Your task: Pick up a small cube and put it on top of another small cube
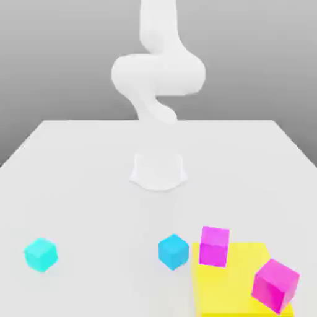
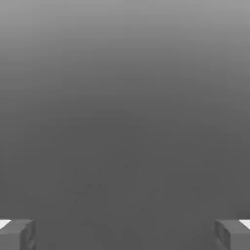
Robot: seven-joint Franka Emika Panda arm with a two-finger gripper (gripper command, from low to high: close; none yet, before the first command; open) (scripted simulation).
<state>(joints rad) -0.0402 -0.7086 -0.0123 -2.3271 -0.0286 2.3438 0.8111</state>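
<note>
Apparently rigid, light turquoise cube [image 1: 41,254] | grip midway on opposite flat faces | well apart from gripper [image 2: 125,235], below it | jaws wide apart, nothing between | smooth sides may slip if pinched off-centre

- The arm [image 1: 158,74] is displaying a plain white, matte-looking casing.
- The joint housings [image 1: 186,74] are presenting broad, rounded, smooth contours.
- The base [image 1: 158,171] is flaring outward at its white lower edge.
- The fingers [image 2: 10,238] are showing dark grey, blocky, angular forms.
</note>
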